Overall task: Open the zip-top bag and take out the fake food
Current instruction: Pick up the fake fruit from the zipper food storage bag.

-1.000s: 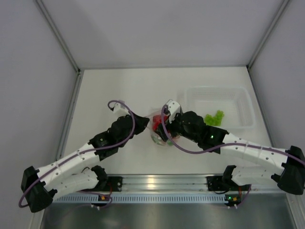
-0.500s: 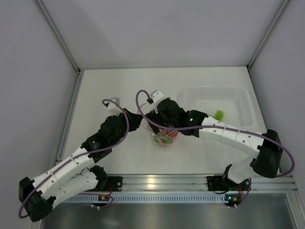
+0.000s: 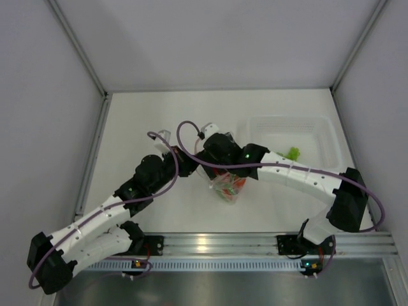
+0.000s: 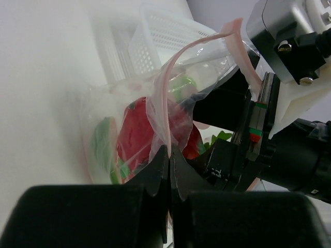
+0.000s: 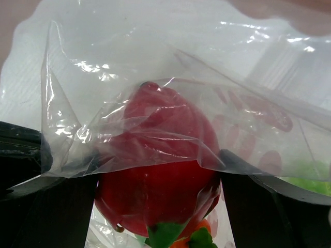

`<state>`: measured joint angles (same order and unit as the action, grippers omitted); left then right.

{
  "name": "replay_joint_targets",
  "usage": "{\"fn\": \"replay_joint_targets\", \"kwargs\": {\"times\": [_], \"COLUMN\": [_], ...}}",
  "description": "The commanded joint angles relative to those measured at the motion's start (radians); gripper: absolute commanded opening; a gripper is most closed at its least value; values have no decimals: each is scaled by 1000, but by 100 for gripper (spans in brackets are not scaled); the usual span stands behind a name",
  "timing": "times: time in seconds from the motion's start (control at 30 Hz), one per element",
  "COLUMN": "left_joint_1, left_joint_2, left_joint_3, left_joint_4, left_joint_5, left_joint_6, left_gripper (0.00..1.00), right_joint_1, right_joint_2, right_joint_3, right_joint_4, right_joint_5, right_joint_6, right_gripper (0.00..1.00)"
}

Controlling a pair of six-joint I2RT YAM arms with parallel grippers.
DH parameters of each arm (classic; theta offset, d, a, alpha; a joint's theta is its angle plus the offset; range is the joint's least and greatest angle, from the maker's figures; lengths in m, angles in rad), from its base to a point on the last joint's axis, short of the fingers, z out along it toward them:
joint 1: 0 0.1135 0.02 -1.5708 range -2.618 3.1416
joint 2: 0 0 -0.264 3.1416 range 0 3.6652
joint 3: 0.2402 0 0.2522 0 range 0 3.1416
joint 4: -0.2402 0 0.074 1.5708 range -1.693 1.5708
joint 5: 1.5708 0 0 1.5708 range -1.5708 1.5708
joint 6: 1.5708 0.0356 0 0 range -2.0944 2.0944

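The zip-top bag (image 3: 228, 189) hangs between both arms at mid-table, clear and crinkly, its pinkish zip strip (image 4: 170, 77) curling up. My left gripper (image 4: 169, 150) is shut on the bag's edge just below that strip. Inside sits the fake food: a red-magenta dragon fruit (image 5: 155, 191) with a green tip (image 5: 164, 235), plus orange and green pieces beneath. My right gripper (image 5: 158, 173) reaches into the bag's mouth, film (image 5: 155, 77) draped over its fingers (image 5: 46, 206), which stand wide, pressed one against each side of the dragon fruit (image 4: 135, 135).
A rigid clear tub (image 3: 322, 131) stands at the back right with a green leafy piece (image 3: 292, 153) in it. The tub's ribbed wall (image 4: 165, 36) shows just behind the bag. White walls close in the table on both sides.
The right arm has lowered its gripper a little and its wrist sits over the bag. The bag has shifted slightly toward the near edge. The left gripper keeps its hold.
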<state>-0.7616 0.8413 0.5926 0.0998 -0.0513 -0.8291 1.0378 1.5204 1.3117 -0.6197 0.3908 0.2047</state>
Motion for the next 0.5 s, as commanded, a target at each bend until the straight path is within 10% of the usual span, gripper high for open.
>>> {"fn": "replay_joint_targets", "kwargs": {"times": [0.0,0.47], "left_joint_1": [-4,-4], "left_joint_2": [21,85], "left_joint_3": [-16,-37], "left_joint_4": [182,80], "left_joint_5": [152,-241], "left_joint_6": [10,-33], "left_gripper": [0,0], "right_joint_1": [-16,5], "right_joint_2": [35,-169], "right_joint_3": [86,-106], "right_joint_4": [-11,163], "right_joint_5": [36,-162], "right_joint_6": [39,16], "right_gripper": [0,0]}}
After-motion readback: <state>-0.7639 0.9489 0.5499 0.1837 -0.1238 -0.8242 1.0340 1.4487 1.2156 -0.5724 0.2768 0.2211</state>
